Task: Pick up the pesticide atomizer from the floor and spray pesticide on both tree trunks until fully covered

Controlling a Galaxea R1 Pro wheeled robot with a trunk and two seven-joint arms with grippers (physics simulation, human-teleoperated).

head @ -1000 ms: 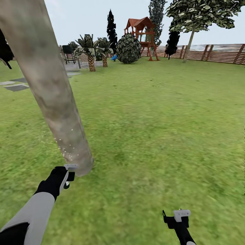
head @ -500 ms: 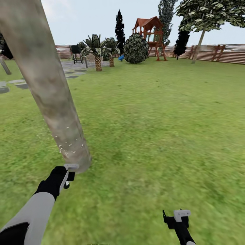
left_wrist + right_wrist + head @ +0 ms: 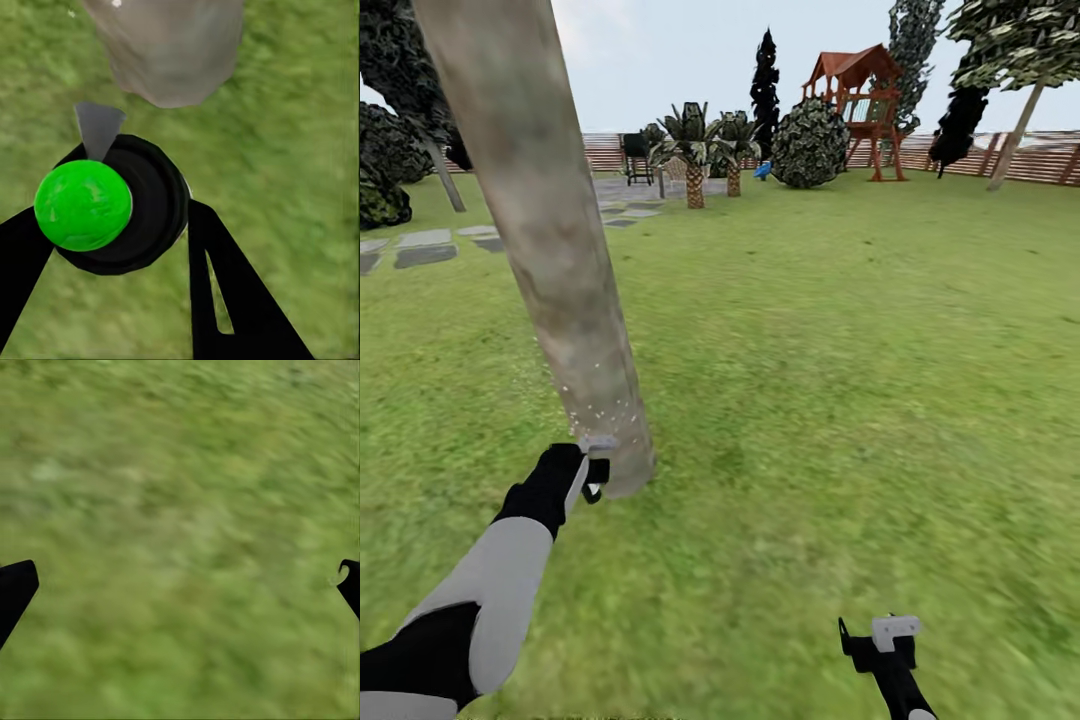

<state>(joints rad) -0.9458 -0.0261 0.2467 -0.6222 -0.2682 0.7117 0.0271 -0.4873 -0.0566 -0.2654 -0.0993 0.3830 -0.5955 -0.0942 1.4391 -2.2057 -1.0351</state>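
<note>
Head view: left hand is held low, just beside the foot of the thick grey-brown tree trunk, with the sprayer nozzle turned toward the bark. Small white specks show on the lower trunk just above the hand, likely spray droplets, so I judge the low, close hold is meant to wet the base of the trunk. Left wrist view: both fingers are closed around the sprayer, a black round body with a bright green cap; its grey nozzle tip points at the trunk base just ahead of the hand, apart from the bark. Right hand hangs low over the grass, well apart from the trunk; right wrist view shows its fingertips spread wide with nothing between them.
</note>
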